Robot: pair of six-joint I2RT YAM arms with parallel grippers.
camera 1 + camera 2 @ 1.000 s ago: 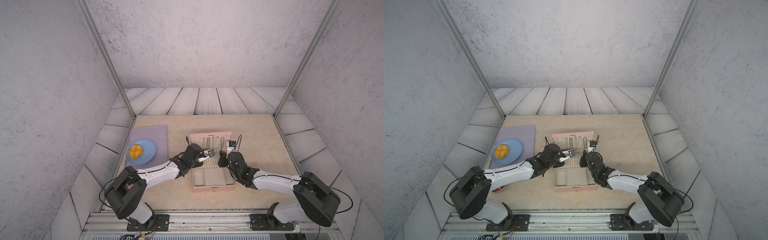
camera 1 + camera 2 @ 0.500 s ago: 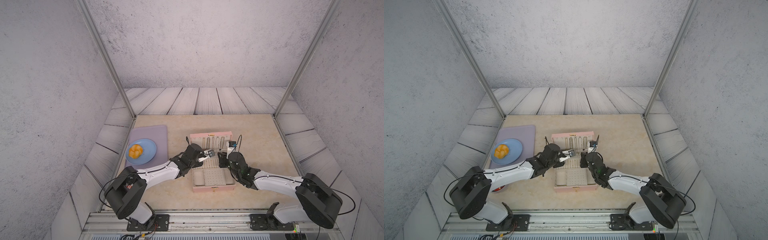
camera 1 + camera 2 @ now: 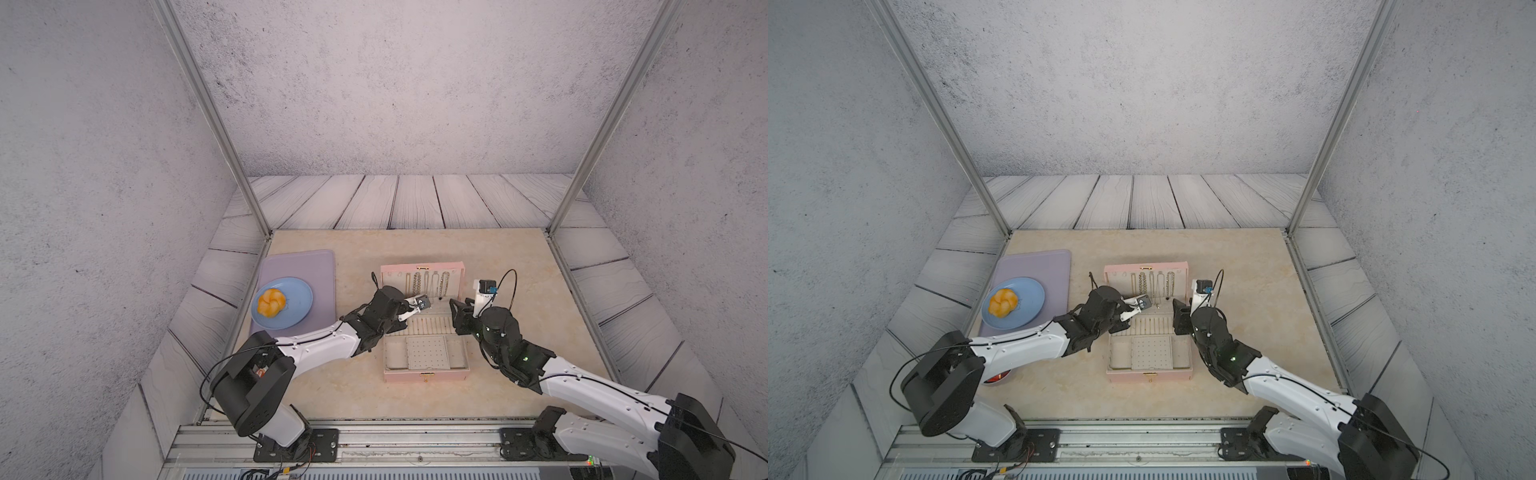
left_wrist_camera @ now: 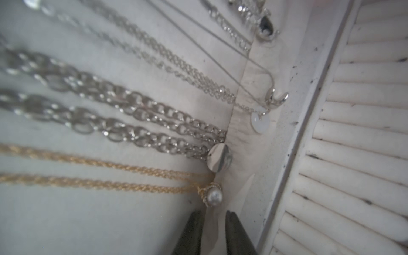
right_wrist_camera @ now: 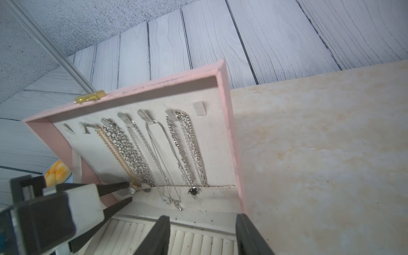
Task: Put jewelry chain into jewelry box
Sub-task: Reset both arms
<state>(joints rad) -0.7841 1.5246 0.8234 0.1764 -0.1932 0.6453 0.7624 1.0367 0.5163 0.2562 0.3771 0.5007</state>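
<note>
Jewelry box [image 3: 426, 375] stands open, lid [image 5: 227, 123] raised. The jewelry chain [image 5: 130, 152], silver links, hangs inside the lid, its lower end at the lid's foot. My left gripper [image 4: 213, 217] is at the lid's foot near that end, fingers apart and empty; my right gripper [image 5: 202, 217] is above the box's right edge, spread wide and empty.

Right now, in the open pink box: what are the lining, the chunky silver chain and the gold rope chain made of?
Jewelry box lining: looks like cream velvet-like fabric, matte, slightly soiled.
Chunky silver chain: polished metal, bright glints on links; alloy unclear.
Gold rope chain: gold-coloured twisted metal, possibly plated; its pendant looks like a pearl bead.
</note>
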